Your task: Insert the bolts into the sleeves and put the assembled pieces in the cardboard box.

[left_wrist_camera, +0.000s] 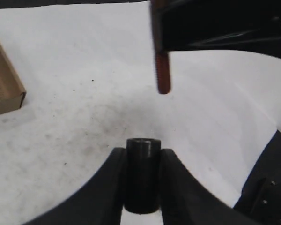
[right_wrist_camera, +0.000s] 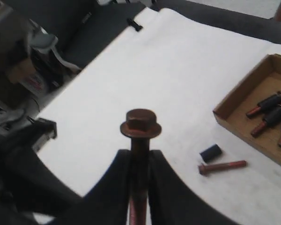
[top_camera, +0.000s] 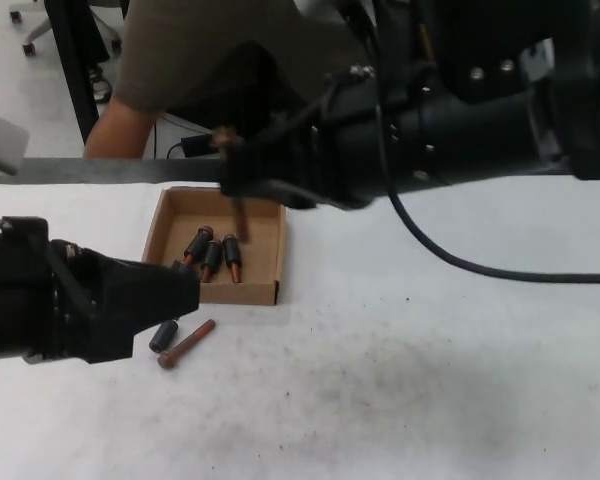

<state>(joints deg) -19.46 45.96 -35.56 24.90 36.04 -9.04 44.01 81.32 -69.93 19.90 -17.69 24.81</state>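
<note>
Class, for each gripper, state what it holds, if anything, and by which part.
The left gripper clamps a black sleeve by its sides. The right gripper clamps a bolt by its shank, just below the head.

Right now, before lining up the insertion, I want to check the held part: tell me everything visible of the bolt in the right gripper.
The bolt looks like copper-coloured metal, with a flanged hex head and a straight shank. The right gripper is shut on the shank below the head, which sticks out beyond it. Nothing else touches it: its free end hangs clear of the black sleeve in the left gripper, not yet inserted.
</note>
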